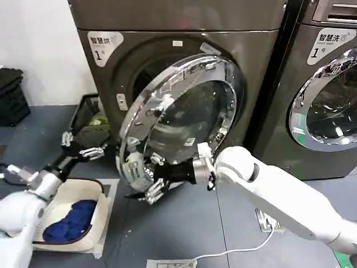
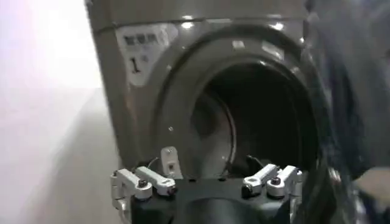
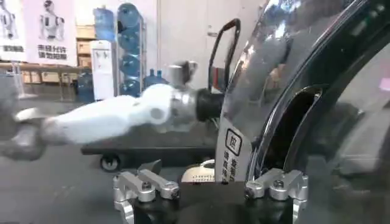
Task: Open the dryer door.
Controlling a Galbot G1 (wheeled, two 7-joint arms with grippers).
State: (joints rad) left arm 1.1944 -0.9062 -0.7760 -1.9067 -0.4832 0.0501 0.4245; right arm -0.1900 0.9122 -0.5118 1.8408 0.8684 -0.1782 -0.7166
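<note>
The dryer door (image 1: 187, 114), a big round one with a chrome rim and dark glass, stands swung partly out from the dryer's front (image 1: 111, 72). My right gripper (image 1: 143, 177) is at the door's lower outer edge, open, with its fingers spread to either side of the rim. In the right wrist view the chrome rim (image 3: 274, 73) runs between the fingers of the right gripper (image 3: 210, 190). My left gripper (image 1: 83, 144) hangs open and empty to the left of the door, apart from it. The left wrist view shows the left gripper (image 2: 207, 182) facing the dark drum opening (image 2: 262, 122).
A second machine with a chrome-rimmed door (image 1: 329, 100) stands right of the dryer. On the floor at the left is a white basket (image 1: 92, 192) with blue cloth (image 1: 72, 219). A dark basket (image 1: 86, 114) sits beside the dryer, and a white cable (image 1: 234, 249) crosses the floor.
</note>
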